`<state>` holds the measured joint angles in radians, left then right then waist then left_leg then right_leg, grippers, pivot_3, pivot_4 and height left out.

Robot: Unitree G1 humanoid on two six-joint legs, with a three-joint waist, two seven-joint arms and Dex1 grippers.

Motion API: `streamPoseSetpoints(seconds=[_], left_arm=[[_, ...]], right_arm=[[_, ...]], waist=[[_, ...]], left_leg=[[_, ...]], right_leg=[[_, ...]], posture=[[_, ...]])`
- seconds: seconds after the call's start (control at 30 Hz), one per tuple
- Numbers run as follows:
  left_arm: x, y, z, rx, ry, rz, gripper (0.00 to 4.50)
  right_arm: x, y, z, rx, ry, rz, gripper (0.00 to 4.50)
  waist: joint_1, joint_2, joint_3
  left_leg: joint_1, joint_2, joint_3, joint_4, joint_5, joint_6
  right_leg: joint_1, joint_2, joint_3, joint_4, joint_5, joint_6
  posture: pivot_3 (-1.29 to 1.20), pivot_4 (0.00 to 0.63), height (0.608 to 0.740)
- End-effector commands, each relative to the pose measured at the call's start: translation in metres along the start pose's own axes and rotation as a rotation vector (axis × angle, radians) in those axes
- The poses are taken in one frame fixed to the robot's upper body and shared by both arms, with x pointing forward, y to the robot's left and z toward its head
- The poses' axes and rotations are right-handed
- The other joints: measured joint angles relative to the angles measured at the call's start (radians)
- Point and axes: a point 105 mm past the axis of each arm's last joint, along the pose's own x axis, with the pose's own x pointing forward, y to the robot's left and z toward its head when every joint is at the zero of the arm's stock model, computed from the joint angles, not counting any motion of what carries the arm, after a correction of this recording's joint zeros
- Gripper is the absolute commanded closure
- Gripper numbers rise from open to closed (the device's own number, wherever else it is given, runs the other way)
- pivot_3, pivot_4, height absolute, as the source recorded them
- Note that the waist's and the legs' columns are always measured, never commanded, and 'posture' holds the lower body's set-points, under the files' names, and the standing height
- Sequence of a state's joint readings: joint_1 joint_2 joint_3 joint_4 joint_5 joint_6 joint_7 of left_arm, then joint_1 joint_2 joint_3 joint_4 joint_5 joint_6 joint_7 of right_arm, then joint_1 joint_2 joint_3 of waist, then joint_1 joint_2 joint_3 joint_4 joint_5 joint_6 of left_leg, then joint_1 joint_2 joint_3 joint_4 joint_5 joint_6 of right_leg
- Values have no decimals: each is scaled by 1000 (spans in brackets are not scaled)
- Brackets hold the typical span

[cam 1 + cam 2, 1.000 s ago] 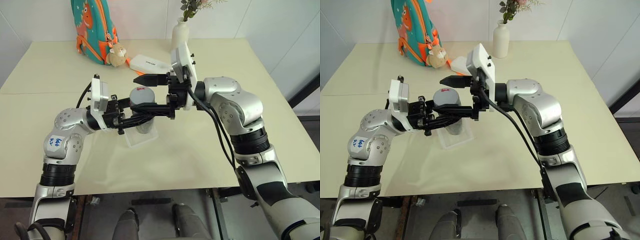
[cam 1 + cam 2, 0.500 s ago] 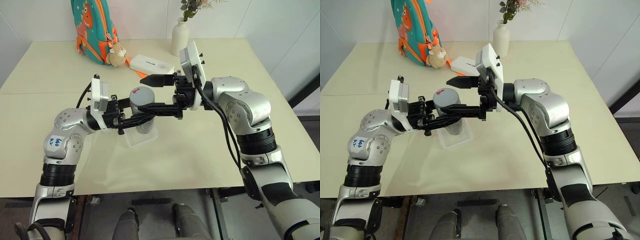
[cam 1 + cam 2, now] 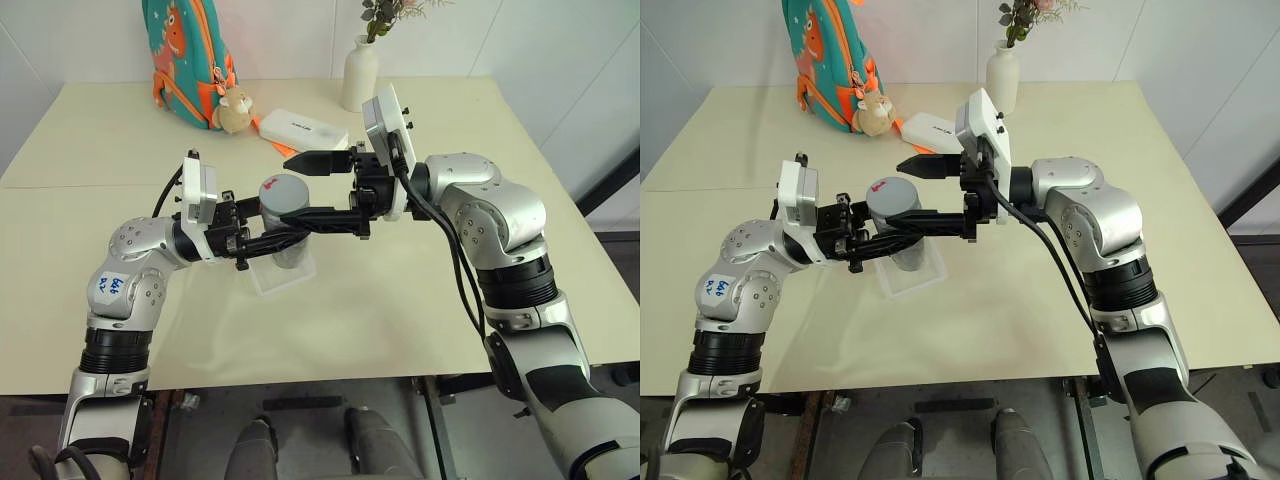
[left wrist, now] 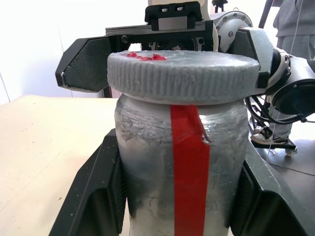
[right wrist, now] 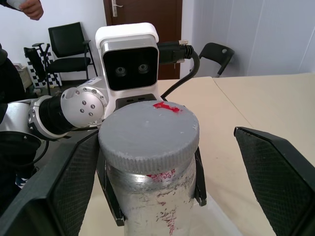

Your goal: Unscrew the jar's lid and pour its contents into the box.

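My left gripper (image 3: 287, 240) is shut on the jar (image 4: 182, 187), a cloudy clear cylinder with a red strip, and holds it upright just above the box (image 3: 275, 280), a shallow clear tray on the table. The grey lid (image 5: 147, 132) with a small red mark sits on the jar. My right gripper (image 3: 281, 188) reaches in from the right and stands open. Its fingers (image 5: 74, 182) flank the lid, one close beside it and the other well clear. The contents are hidden inside the jar.
At the back of the beige table (image 3: 420, 300) stand a white vase (image 3: 360, 70), a white oblong case (image 3: 300, 127), a colourful backpack (image 3: 185, 55) and a plush toy (image 3: 235, 110). A person's hand (image 5: 32, 7) and chairs show in the room behind.
My right wrist and forearm have shifted a little to the right, with the fingers still spread around the lid. The left gripper and the jar have kept still.
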<state>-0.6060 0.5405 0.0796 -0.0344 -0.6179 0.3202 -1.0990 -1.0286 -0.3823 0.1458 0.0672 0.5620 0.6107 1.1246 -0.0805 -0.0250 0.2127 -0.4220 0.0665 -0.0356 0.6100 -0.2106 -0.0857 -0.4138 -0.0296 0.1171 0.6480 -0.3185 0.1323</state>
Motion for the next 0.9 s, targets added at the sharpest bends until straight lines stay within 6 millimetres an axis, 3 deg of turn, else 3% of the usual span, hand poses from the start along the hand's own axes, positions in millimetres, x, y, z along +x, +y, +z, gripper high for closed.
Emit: streamPoseSetpoints(seconds=[0.03,0.57,0.9], left_arm=[[0,-4,10,52,-10,-17,2301],[-2,-3,12,59,-5,-10,2301],[-2,-3,11,58,-3,-9,2301]], right_arm=[[-9,-2,10,-26,-33,-19,19],[-18,-5,8,-17,-27,-34,19],[-15,18,15,30,-69,92,19]], waist=[[0,0,0],[1,0,0],[0,0,0]], left_leg=[[0,0,0,0,0,0],[0,0,0,0,0,0],[0,0,0,0,0,0]], right_leg=[[0,0,0,0,0,0],[0,0,0,0,0,0],[0,0,0,0,0,0]], posture=[[0,150,740],[0,150,740],[0,150,740]])
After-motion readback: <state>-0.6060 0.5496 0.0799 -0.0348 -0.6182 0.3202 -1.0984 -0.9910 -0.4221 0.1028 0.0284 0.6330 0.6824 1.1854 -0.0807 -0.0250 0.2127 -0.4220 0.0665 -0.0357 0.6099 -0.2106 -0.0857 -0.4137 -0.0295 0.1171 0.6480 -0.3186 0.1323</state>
